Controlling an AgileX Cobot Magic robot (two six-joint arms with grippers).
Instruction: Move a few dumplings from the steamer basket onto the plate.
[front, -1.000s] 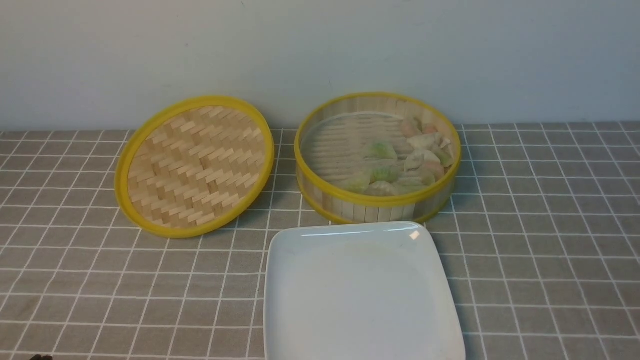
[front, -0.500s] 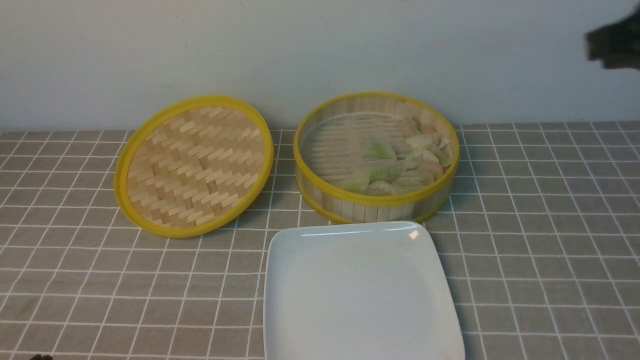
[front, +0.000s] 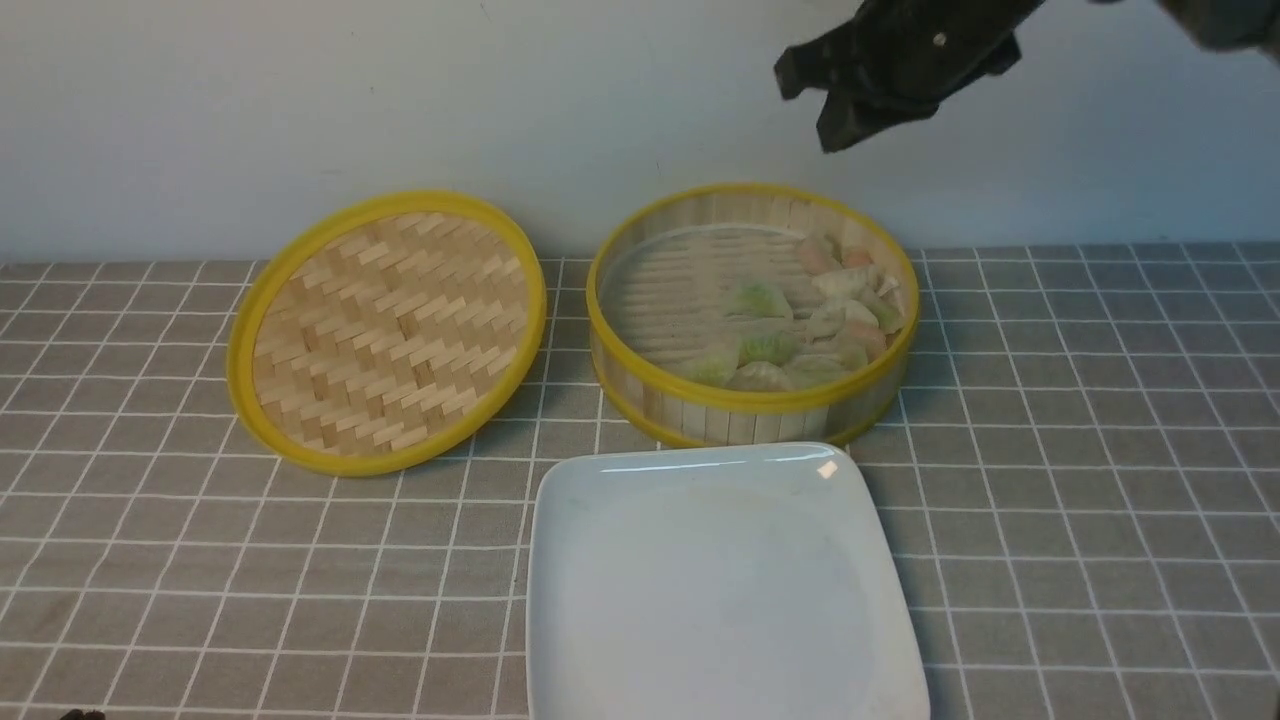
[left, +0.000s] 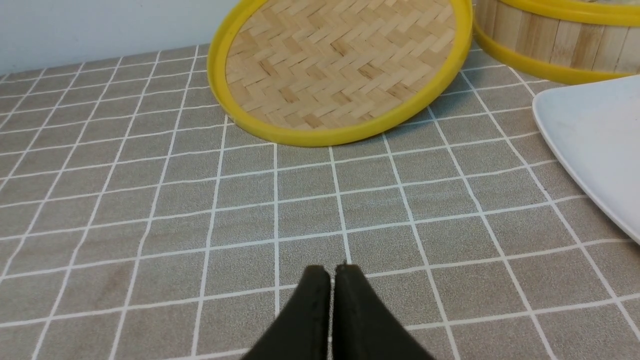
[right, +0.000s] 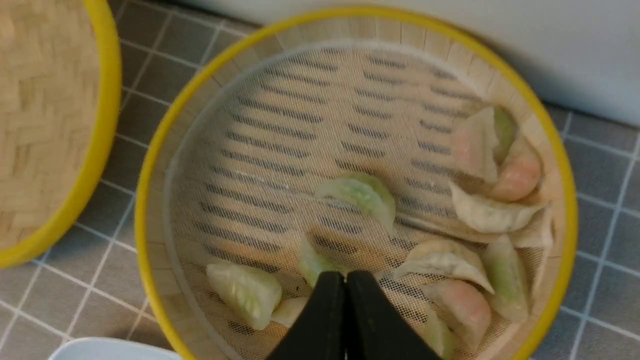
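Swung in from the right edge, the right gripper now hangs high over the basket at the back edge of the table, jaws shut and empty. Straight below it the dumplings lie bunched along the basket's right and front wall, none on the plate at the front edge. Also shut, the left gripper sits low by the front-left corner, so the right arm is far nearer.
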